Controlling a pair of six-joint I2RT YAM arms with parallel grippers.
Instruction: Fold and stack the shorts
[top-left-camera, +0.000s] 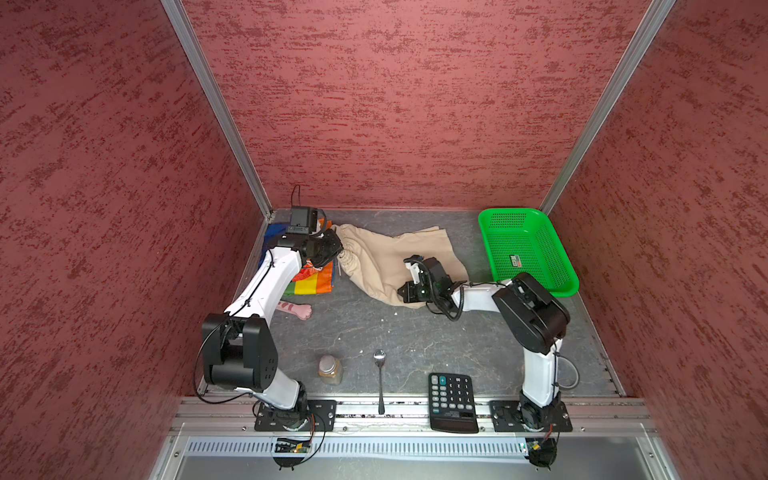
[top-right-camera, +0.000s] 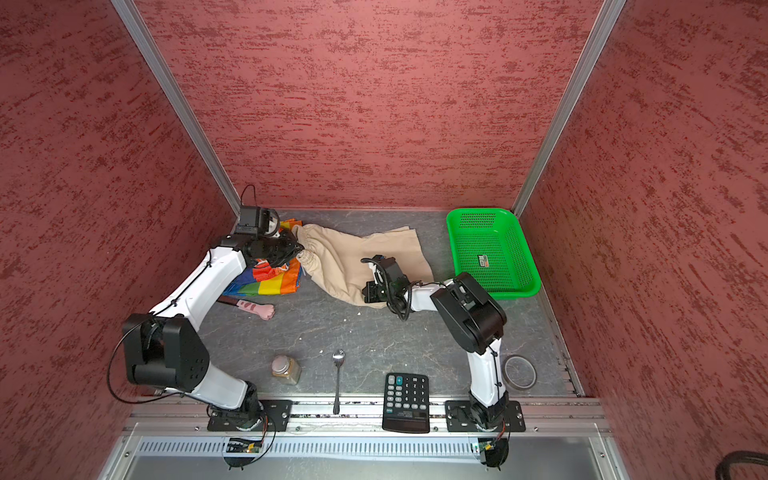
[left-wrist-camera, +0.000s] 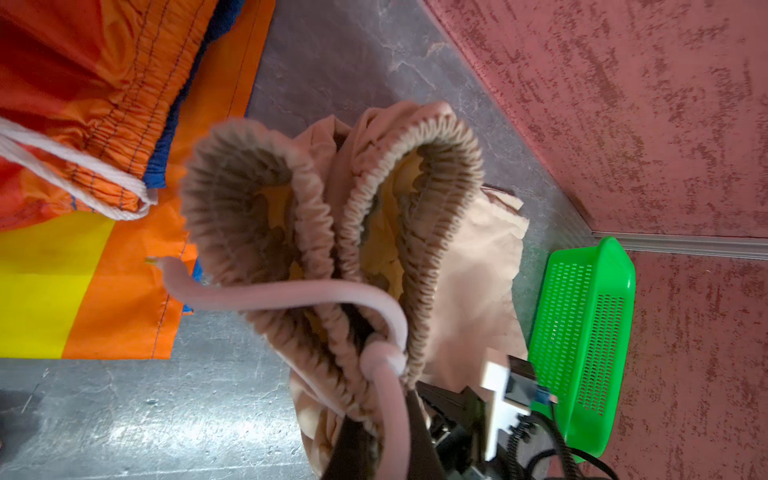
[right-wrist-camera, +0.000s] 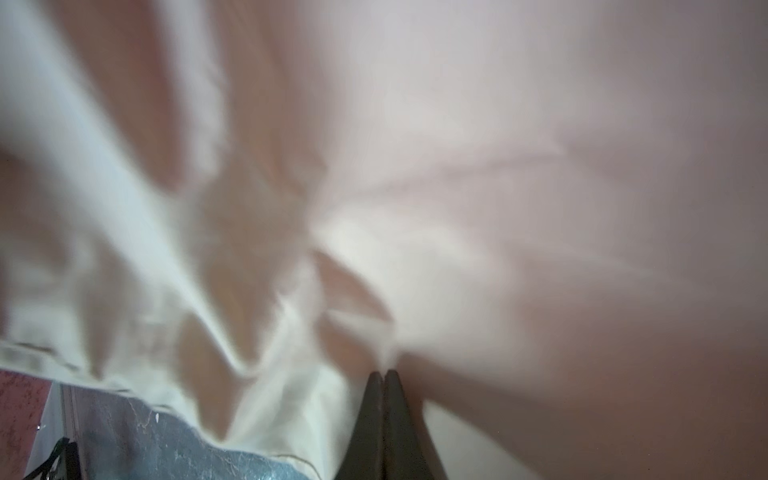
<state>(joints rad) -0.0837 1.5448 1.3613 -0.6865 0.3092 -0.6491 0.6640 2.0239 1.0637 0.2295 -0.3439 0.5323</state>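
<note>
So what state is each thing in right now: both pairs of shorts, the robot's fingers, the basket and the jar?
beige shorts: unfolded and rumpled, pinched in two places.
rainbow shorts: lying folded, not held.
left fingers: shut on the beige shorts at the waistband.
right fingers: shut on the beige shorts' cloth.
green basket: upright, empty but for a label.
jar: upright, lid on.

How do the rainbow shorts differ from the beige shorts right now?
The rainbow shorts are shiny and striped; the beige shorts are plain. The rainbow shorts lie free on the table, while the left gripper and right gripper both pinch the beige shorts. The rainbow shorts have a white drawstring, the beige shorts a round cord. Both are gathered at the waist.
</note>
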